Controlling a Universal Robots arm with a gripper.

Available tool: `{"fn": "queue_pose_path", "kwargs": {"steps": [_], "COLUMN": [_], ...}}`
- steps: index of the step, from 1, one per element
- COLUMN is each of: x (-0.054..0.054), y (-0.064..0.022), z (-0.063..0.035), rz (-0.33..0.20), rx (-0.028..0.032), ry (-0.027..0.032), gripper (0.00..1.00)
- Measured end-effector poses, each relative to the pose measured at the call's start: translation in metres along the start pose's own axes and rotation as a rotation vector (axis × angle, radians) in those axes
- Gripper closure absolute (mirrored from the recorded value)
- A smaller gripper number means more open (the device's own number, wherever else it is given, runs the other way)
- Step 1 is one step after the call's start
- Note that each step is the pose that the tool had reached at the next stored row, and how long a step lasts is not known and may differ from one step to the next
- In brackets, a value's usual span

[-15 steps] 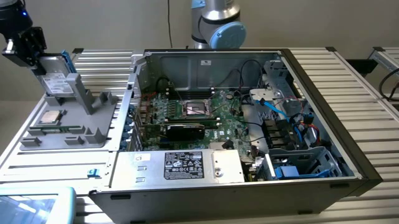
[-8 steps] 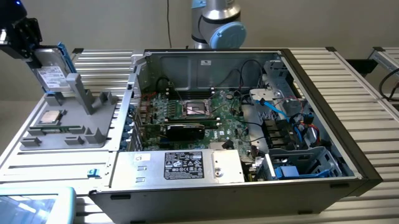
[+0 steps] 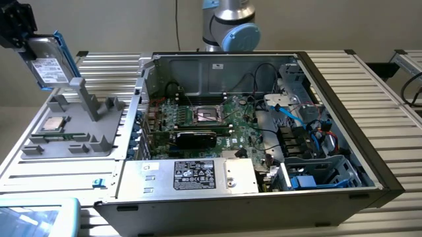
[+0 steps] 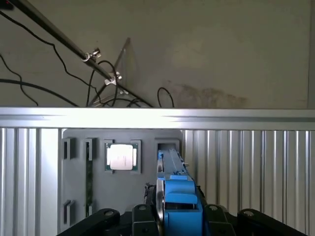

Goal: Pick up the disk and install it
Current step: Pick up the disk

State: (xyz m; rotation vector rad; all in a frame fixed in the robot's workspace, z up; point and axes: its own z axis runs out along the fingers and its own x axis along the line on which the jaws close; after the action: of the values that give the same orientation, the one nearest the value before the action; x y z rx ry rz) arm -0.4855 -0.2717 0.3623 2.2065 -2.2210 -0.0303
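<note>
The claw [image 3: 23, 37] grips the disk [image 3: 51, 61] by its upper end, jaws closed on it. The disk hangs tilted in the air at the exterior view's left, over the grey holder [image 3: 72, 133] on the bench [image 3: 369, 74], its lower end near the holder's tall post. A small chip [image 3: 53, 125] lies in the holder, and the open computer case [image 3: 329, 98] stands beside it

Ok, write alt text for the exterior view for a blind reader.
The gripper holds the disk in its blue carrier, tilted in the air above a grey tray at the exterior view's left. A processor chip lies in the tray; an open computer case sits beside it.
</note>
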Motion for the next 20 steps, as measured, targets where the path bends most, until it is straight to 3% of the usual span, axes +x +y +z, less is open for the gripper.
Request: {"fn": "queue_pose_path", "kwargs": {"steps": [12, 20], "x": [-0.001, -0.001], "y": [-0.0004, -0.0173], "z": [-0.0545, -0.0774], "rz": [0.000, 0.000], "rx": [0.0002, 0.0019], "ry": [0.0032, 0.0032], "gripper": [0.63, 0.63]}}
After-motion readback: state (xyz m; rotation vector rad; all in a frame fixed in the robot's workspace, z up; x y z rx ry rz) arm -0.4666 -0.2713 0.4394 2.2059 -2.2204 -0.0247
